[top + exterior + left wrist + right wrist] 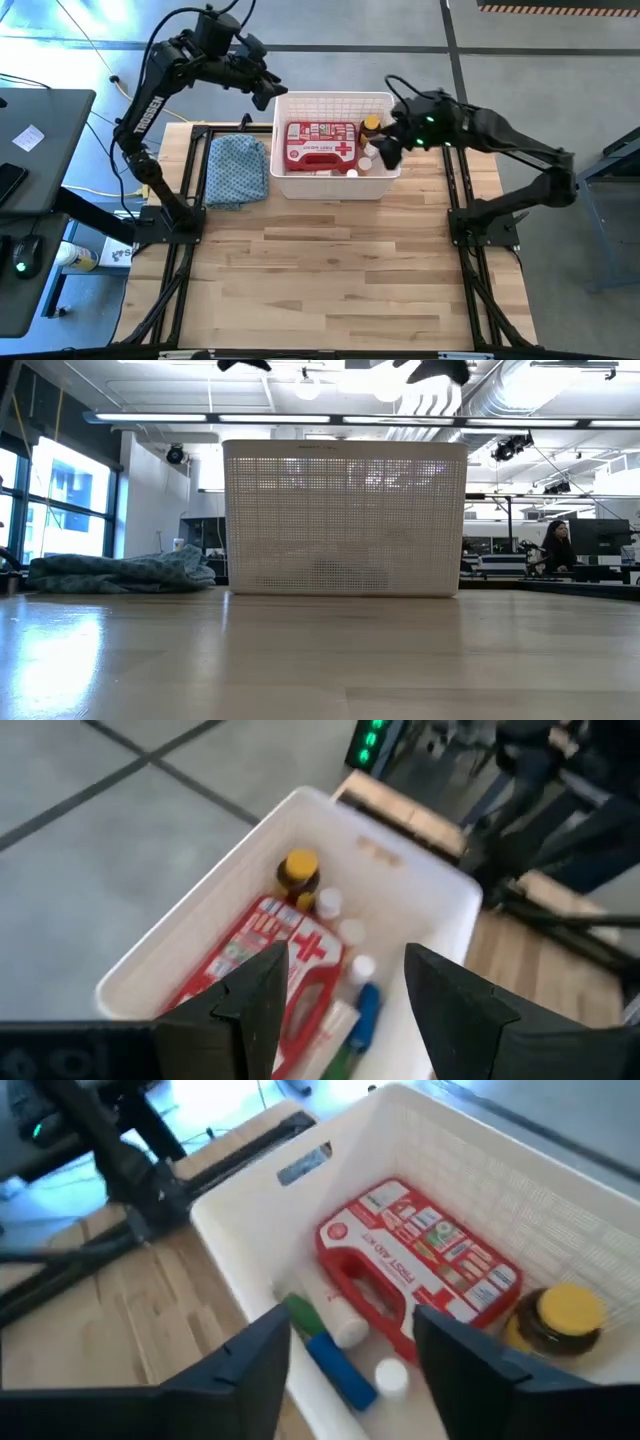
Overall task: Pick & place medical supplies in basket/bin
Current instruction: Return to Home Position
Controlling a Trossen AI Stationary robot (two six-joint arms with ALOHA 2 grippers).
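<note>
The white basket (335,98) stands at the table's far middle. In it the red first-aid case (320,147) lies flat on the floor. The amber yellow-capped bottle (560,1318) stands upright by the case's far right corner. Green, blue and white tubes (330,1342) lie along the case's near side, and small white pill bottles (352,932) by its right side. My left gripper (345,960) hovers open above the basket's far left corner (268,92). Above the right rim my right gripper (352,1320) hangs open with nothing between its fingers.
A blue patterned cloth (236,170) lies crumpled on the table just left of the basket, also seen in the low view (120,572). The near half of the wooden table (330,280) is bare. Black frame rails run along both table sides.
</note>
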